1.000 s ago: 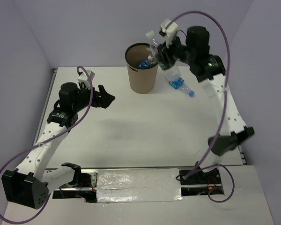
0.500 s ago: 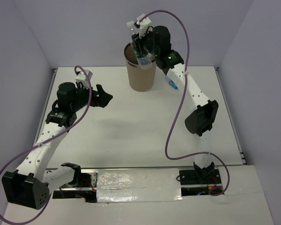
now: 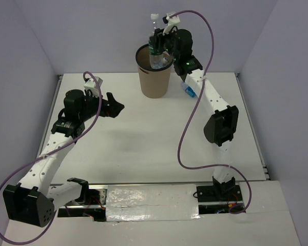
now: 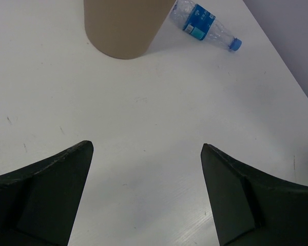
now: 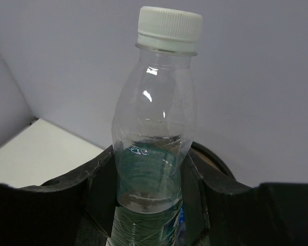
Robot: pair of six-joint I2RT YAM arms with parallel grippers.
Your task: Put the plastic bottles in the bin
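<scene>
Drop step in hand: white-capped bottle [image 5: 156, 118] clamped upright by right gripper [image 5: 153, 177] over bin [image 3: 154, 84] mouth; release called for. Left gripper [image 4: 146, 195] spread, idle. Blue-capped bottle [image 4: 201, 24] lying at bin's 3 o'clock.

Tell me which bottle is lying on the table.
The blue-capped bottle with the blue label, on its side beside the bin. The white-capped bottle is off the table, held upright in the right jaws over the bin.

Pairs white link shells [image 3: 46, 159] with bulky black joint housings [image 3: 222, 125]. Trails a looping purple cable [image 3: 179, 146] along each arm. Ends in matte black wedge-shaped fingers [image 4: 46, 205]. Wears white wrist mounts [image 3: 171, 19] and one small green light [image 3: 186, 63].
</scene>
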